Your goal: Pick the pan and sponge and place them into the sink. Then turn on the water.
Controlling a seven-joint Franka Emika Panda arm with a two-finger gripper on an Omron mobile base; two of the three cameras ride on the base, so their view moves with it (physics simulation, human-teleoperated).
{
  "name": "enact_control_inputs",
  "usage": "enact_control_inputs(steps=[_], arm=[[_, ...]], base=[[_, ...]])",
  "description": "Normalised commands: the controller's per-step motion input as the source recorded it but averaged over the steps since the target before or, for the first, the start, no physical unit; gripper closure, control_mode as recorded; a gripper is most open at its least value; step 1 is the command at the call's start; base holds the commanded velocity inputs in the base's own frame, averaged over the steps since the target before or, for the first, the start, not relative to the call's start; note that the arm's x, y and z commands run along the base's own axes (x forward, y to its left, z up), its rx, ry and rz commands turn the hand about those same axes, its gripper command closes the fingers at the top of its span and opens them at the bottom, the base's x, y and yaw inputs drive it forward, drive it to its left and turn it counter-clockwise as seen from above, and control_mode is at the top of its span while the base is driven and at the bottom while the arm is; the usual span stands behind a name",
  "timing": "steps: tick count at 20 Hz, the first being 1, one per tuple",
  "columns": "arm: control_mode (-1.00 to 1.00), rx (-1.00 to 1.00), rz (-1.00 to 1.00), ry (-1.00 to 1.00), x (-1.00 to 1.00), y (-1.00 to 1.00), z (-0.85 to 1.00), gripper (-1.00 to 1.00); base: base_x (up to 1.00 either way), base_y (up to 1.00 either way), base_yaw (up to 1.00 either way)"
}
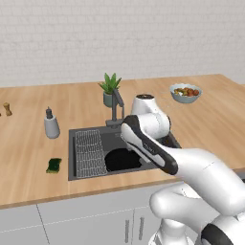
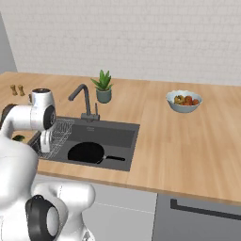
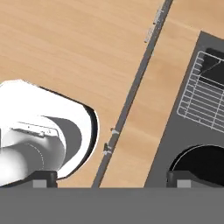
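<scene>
No brand, label or writing can be read on anything in view.

In the hand view the gripper [image 3: 111, 178] is seen with its two dark fingertips [image 3: 43, 177] set far apart at the bottom edge; the jaws are spread wide and nothing is held or touched between them. One tip lies over the white arm body, the other over the edge of the pan [image 3: 203, 164].

The pan [image 1: 122, 159] is already lying inside the sink [image 1: 72, 158], its round black body near the front wall; in the right base view its thin handle [image 2: 115, 158] is seen pointing to the right along the basin floor. A wire rack [image 1: 90, 152] is set in the sink's left part.

The sponge [image 1: 54, 165] is lying on the worktop [image 1: 28, 143], just left of the sink and apart from it, green top up.

Behind the sink the faucet [image 2: 82, 101] is standing; no stream can be made out. Farther back a soap dispenser [image 1: 51, 124], a potted plant [image 1: 110, 88] and a bowl of fruit [image 1: 185, 92] are noted.
</scene>
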Motion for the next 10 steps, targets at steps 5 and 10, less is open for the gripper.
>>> enact_control_inputs(steps=[5,10], arm=[[-1.00,-0.09,0.49,0.07,-0.12,1.00,0.18,-1.00],[-1.00,-0.03,0.53,0.13,0.14,1.00,0.23,-1.00]], base=[[0.00,0.00,0.00],[0.00,0.00,0.00]])
